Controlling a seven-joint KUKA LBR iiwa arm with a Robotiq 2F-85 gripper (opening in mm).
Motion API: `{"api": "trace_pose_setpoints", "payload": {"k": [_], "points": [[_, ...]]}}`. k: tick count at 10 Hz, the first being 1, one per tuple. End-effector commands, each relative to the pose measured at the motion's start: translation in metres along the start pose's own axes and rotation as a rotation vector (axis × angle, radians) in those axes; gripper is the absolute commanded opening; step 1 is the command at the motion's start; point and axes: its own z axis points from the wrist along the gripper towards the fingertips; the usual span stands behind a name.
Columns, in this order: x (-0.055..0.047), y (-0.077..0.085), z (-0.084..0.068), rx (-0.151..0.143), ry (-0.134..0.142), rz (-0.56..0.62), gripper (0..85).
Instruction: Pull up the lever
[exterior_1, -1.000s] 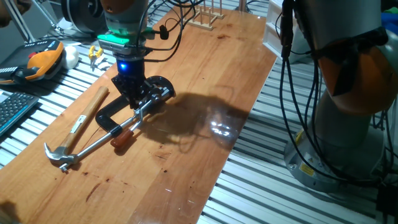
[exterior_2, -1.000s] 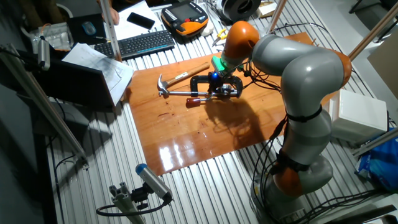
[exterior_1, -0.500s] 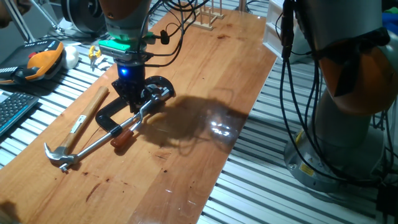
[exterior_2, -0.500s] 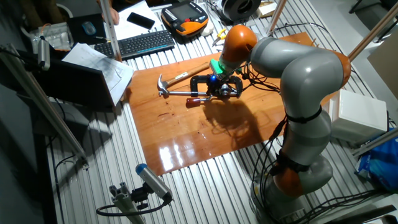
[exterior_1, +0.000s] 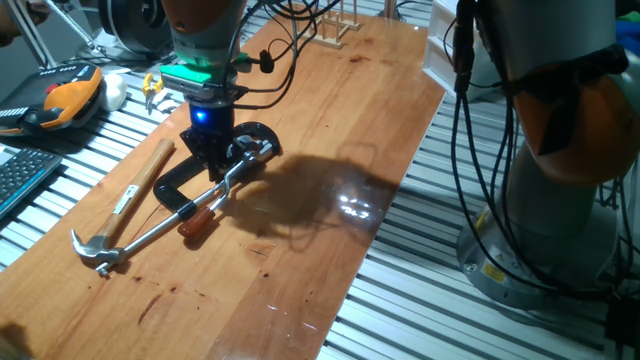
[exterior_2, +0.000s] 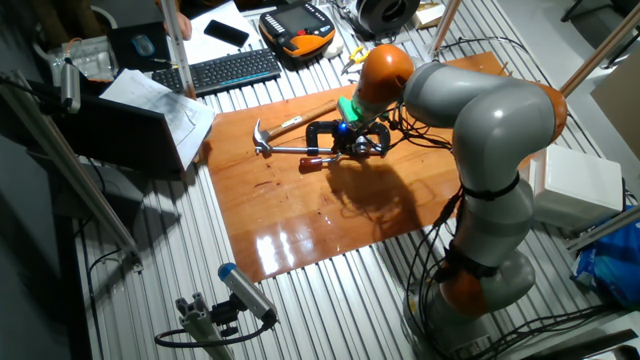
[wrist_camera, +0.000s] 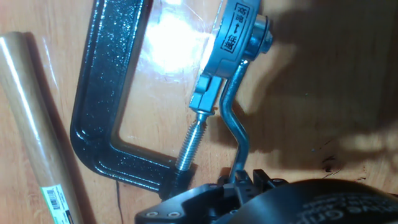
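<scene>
A KUKA arm's gripper (exterior_1: 213, 160) hangs low over a black C-shaped clamp (exterior_1: 170, 186) lying flat on a varnished wooden table (exterior_1: 330, 150), its blue and green lights glowing just above the tool. From this fixed camera the lever (exterior_1: 215, 197) shows as a thin silver arm running from under the gripper out to a reddish-brown tip on the wood, beside the longer steel rod (exterior_1: 160, 232) that reaches toward the head of a wooden-handled claw hammer (exterior_1: 125, 210). The other fixed view, taken from farther off, places the gripper (exterior_2: 358, 140) near the table's far side and shows what the first crops out: the grey arm's full bend, a keyboard (exterior_2: 233, 70), an orange pendant (exterior_2: 297, 27) and loose papers (exterior_2: 160, 105) around the board. Only the hand view shows the fine detail: the clamp's glittering black frame (wrist_camera: 102, 118), its threaded screw (wrist_camera: 191, 144) entering a silver block (wrist_camera: 227, 56) with printed characters, and the lever's bent silver shaft (wrist_camera: 235, 134) running down toward the dark gripper body (wrist_camera: 249, 202) at the frame's bottom edge. The fingers are closed on the shaft. The hammer's pale handle (wrist_camera: 37, 143) lies alongside the clamp, apart from it.
</scene>
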Motion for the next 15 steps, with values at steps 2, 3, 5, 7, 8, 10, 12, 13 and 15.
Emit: {"api": "trace_pose_setpoints", "payload": {"k": [2, 3, 5, 7, 8, 10, 12, 13, 15], "points": [[0.0, 0.0, 0.0, 0.023, 0.037, -0.031, 17.0], [0.0, 0.0, 0.0, 0.048, 0.043, -0.076, 17.0], [0.0, 0.0, 0.0, 0.09, 0.052, -0.141, 17.0], [0.0, 0.0, 0.0, 0.11, 0.062, -0.181, 17.0], [0.0, 0.0, 0.0, 0.114, 0.065, -0.187, 17.0], [0.0, 0.0, 0.0, 0.113, 0.034, -0.125, 34.0], [0.0, 0.002, 0.001, 0.112, 0.03, -0.049, 34.0], [0.0, 0.005, 0.003, 0.11, 0.039, -0.02, 34.0], [0.002, 0.011, 0.008, 0.099, 0.037, 0.0, 34.0]]}}
